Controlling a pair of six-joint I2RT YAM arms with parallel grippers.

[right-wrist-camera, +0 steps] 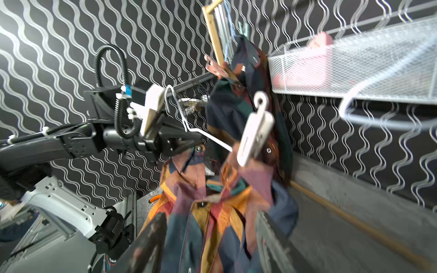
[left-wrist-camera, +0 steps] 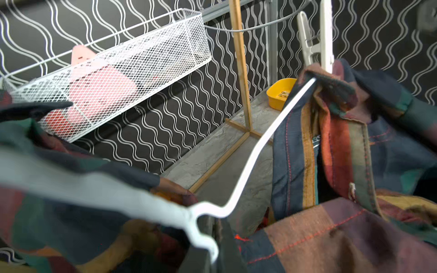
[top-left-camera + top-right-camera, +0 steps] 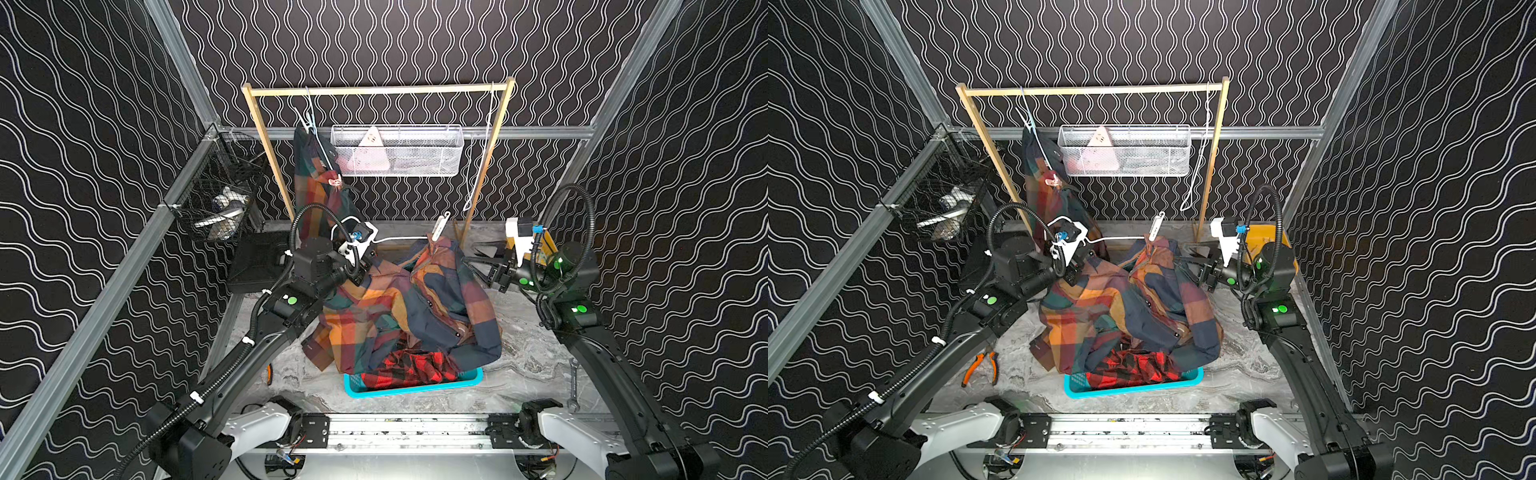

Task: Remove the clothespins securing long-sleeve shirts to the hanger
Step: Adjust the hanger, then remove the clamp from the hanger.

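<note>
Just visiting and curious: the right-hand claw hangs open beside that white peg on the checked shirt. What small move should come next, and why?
Probably ease the right gripper forward and close it on the tail ends of the white clothespin, squeezing it open. That pin clamps the checked shirt to the white hanger, which the left gripper grips; the right jaws stand open nearby.

Orange pliers (image 3: pixel 972 371) lie near a teal basket (image 3: pixel 1133 387).
</note>
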